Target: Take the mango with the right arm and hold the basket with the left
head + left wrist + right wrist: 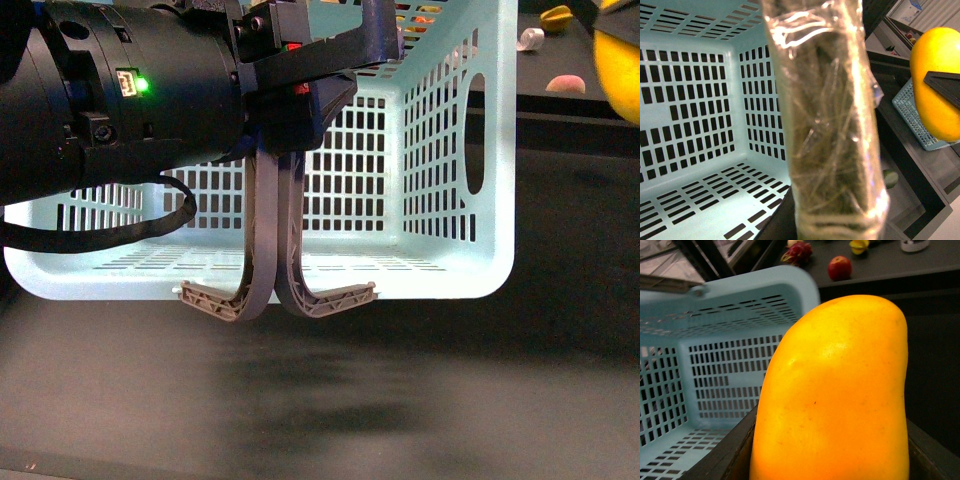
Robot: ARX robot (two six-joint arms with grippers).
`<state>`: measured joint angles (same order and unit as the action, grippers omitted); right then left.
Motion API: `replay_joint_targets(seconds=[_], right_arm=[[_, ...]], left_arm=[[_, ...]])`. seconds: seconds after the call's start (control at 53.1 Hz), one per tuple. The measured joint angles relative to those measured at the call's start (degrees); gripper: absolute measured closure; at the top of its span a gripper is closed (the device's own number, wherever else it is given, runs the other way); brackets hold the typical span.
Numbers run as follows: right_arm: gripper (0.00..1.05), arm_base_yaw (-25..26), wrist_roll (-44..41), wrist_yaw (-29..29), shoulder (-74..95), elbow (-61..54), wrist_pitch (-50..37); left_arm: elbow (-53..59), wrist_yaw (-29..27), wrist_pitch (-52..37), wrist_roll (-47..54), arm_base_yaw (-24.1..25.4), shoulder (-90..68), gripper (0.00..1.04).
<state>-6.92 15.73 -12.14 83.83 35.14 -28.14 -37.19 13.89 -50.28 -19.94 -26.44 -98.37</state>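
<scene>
Right tool (827,455) apparently grips the mango (835,380) beside the basket (740,305).

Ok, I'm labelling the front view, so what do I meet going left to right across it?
left arm → left tool → right wall of the basket, with its handle slot → mango at the right edge.

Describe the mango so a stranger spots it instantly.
Start at the pale blue slotted basket and look past its right wall. The mango is a big, smooth, yellow-orange oval, unlike the small round red fruit behind it.
</scene>
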Motion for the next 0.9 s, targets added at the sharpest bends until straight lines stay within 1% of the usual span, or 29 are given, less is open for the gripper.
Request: replay_joint_targets(seconds=[0.151, 0.245, 0.395, 0.659, 0.734, 0.772, 0.791, 0.866, 0.904], right_arm=[[0.45, -5.4, 0.0, 1.9, 3.3, 2.2, 0.3], [0.45, -7.6, 0.1, 3.2, 6.1, 4.0, 0.2], [0.45, -11.8, 0.5, 6.9, 14.2, 9.2, -0.3], [0.45, -14.1, 1.6, 11.1, 22.4, 14.4, -1.8], [0.38, -14.2, 1.7, 11.9, 23.3, 15.2, -1.9], [0.31, -14.3, 1.9, 12.0, 23.5, 15.4, -2.2], [0.3, -14.3, 1.9, 12.0, 23.5, 15.4, -2.3], [0.2, -14.3, 2.3, 12.2, 23.3, 15.4, -2.8], [0.16, -14.2, 2.4, 12.3, 23.1, 15.4, -3.0]], left_arm=[[0.0, 0.0, 0.0, 0.0, 0.0, 0.0, 0.97], [0.0, 0.0, 0.0, -0.1, 0.0, 0.0, 0.97], [0.0, 0.0, 0.0, 0.0, 0.0, 0.0, 0.97], [0.0, 0.0, 0.0, 0.0, 0.0, 0.0, 0.97], [0.0, 0.0, 0.0, 0.0, 0.0, 0.0, 0.97], [0.0, 0.0, 0.0, 0.0, 0.0, 0.0, 0.97], [0.0, 0.0, 0.0, 0.0, 0.0, 0.0, 0.97], [0.0, 0.0, 0.0, 0.0, 0.0, 0.0, 0.97], [0.0, 0.0, 0.0, 0.0, 0.0, 0.0, 0.97]])
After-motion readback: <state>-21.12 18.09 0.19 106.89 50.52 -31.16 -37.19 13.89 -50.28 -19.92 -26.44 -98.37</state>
